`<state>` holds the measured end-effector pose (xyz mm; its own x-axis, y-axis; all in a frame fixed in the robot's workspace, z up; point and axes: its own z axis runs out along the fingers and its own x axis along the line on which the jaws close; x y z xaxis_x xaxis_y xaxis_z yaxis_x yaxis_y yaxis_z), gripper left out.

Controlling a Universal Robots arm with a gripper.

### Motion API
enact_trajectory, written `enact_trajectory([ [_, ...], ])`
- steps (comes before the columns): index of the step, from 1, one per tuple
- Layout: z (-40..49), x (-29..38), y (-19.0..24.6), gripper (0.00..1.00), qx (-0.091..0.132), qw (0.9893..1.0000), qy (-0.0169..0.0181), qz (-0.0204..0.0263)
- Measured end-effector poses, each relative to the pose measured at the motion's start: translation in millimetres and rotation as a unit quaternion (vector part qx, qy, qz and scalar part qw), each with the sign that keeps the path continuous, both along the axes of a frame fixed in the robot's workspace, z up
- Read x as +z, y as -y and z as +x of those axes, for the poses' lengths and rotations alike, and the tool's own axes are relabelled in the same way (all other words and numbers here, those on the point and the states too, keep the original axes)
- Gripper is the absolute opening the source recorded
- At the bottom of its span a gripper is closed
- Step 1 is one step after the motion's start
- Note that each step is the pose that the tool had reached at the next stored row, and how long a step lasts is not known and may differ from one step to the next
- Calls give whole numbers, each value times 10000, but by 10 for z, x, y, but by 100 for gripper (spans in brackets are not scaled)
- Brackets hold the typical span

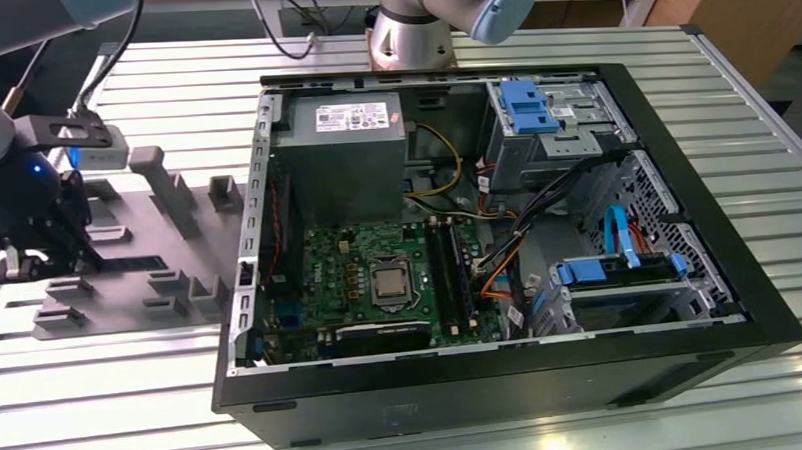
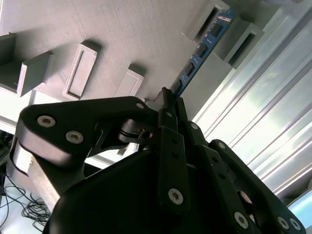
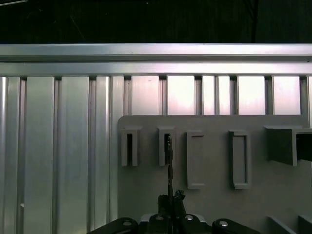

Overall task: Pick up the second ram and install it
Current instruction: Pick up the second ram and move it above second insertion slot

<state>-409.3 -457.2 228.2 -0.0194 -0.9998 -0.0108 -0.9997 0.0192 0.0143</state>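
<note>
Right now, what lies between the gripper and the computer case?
In the exterior view, the grey holder plate with its upright blocks lies between the gripper and the computer case, on the slatted table.

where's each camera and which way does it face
exterior view: off the arm, looking down on computer case and holder tray; arm and tool show.
second wrist view: at the wrist, looking along the tool to the second ram.
first wrist view: at the wrist, facing the holder tray; tool shows.
shared: both wrist views show tool, second ram, holder tray.
</note>
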Motion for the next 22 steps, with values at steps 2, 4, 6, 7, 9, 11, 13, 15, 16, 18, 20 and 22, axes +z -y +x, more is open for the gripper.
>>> enact_trajectory([
  [2, 0, 34, 0, 14, 0, 10000, 0, 0],
  [4, 0, 70, 0, 14, 0, 10000, 0, 0],
  [6, 0, 113, 0, 14, 0, 10000, 0, 0],
  [7, 0, 132, 0, 14, 0, 10000, 0, 0],
  [9, 0, 169, 0, 14, 0, 10000, 0, 0],
  [11, 0, 196, 0, 14, 0, 10000, 1, 1],
  [13, 0, 197, 0, 14, 1, 10000, 1, 0],
  [15, 0, 197, 0, 14, 1, 10000, 0, 0],
  [16, 0, 197, 0, 14, 1, 10000, 0, 0],
  [18, 0, 197, 0, 14, 1, 10000, 0, 0],
  [20, 0, 198, 0, 14, 2, 10000, 0, 0],
  [22, 0, 204, 0, 14, 1, 10000, -1, -1],
])
